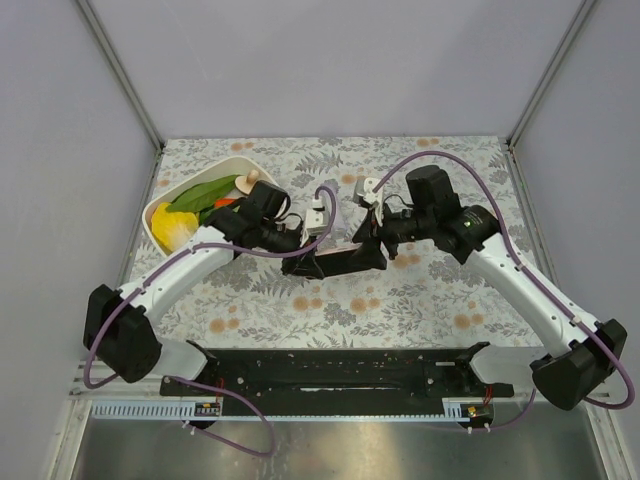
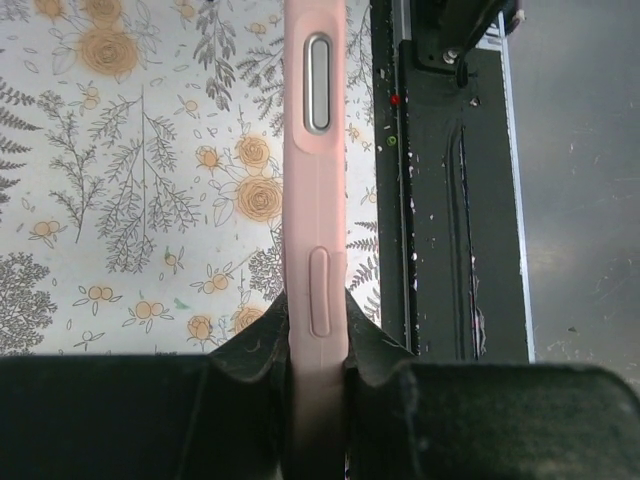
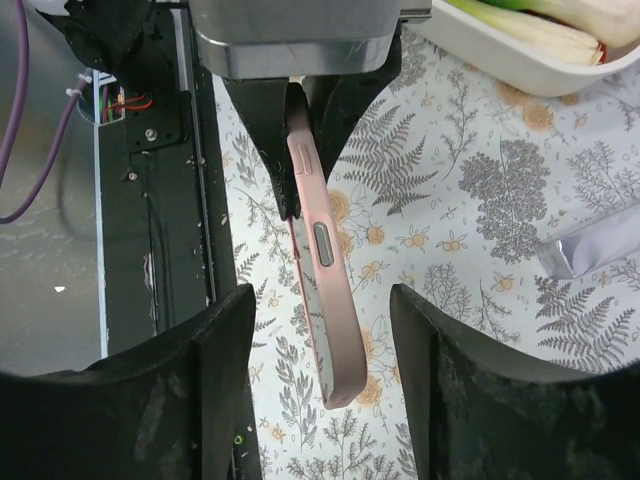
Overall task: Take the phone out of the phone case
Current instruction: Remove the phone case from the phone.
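My left pincer [image 2: 316, 335] clamps the slim pink rubbery phone case [image 2: 316, 215]; my right pincer [image 3: 320, 305], open astride it, should close squarely.

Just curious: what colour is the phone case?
The phone case is pale pink; left wrist view shows it best.

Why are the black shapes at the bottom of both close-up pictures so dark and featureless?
Left wrist view: the left gripper sits right by the lens and looks underexposed, while the pink phone case is sharp. Right wrist view: same for the right gripper. Top view: even light, soft shadows.
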You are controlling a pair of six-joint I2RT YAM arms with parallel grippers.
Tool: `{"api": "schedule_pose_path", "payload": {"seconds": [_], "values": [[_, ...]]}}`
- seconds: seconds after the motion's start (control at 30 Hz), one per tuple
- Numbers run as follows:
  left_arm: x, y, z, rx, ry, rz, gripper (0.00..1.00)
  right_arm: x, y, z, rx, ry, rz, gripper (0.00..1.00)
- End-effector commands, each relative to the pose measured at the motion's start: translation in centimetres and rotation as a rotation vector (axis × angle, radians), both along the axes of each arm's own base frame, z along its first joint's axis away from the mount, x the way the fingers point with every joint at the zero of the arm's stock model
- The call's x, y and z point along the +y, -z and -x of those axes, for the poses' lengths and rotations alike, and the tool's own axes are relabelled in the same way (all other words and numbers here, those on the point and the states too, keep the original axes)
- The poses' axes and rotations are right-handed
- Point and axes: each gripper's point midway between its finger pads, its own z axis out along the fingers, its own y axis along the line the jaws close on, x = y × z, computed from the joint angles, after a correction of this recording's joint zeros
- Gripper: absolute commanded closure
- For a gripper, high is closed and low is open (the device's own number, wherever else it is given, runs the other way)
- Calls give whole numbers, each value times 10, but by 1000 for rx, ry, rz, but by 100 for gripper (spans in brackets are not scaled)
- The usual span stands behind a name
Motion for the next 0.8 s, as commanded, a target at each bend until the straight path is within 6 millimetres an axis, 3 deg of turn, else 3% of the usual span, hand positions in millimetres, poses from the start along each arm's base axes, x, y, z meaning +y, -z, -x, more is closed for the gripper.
{"api": "schedule_pose_path", "payload": {"seconds": [0.0, 0.2, 0.53, 0.77], "values": [[-7, -52, -9, -130, -23, 176, 100, 3, -30, -6, -43, 38, -91, 35], [-2, -68, -8, -177, -82, 263, 100, 1, -54, -21, 64, 73, -183, 35], [-1, -65, -6, -175, -93, 270, 100, 11, -69, -1, 131, -84, -268, 39], [-2, -66, -6, -176, -93, 282, 100, 14, -67, 3, 187, -115, -280, 58]]}}
